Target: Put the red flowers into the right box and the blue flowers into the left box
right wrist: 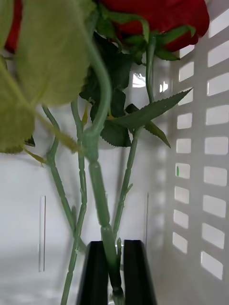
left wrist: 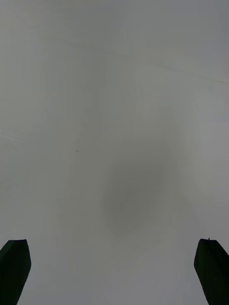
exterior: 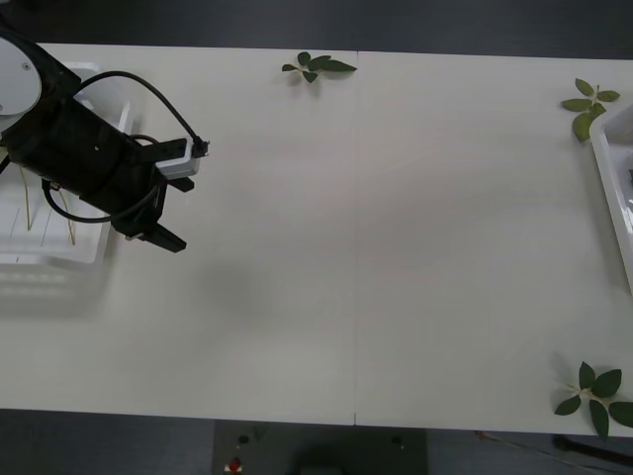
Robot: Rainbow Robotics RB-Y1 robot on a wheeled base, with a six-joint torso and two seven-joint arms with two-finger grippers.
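The right gripper [right wrist: 114,274] has its jaws clamped on a thin stem of the red flowers [right wrist: 157,16], inside a slotted white box [right wrist: 195,157]. Light and floppy, these seem best held low on the stem. The left gripper [left wrist: 114,271] hangs over the table [exterior: 396,247], jaws apart.

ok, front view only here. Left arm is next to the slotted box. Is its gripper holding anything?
Observer: No. The left gripper is open, with bare table under it.
Operator: And the right gripper?
Observer: The right gripper is shut on a red flower stem.
Operator: Where is it?
Observer: Beside a white slotted wall, with the red flower heads just ahead of it. That is the box at the right end of the table.
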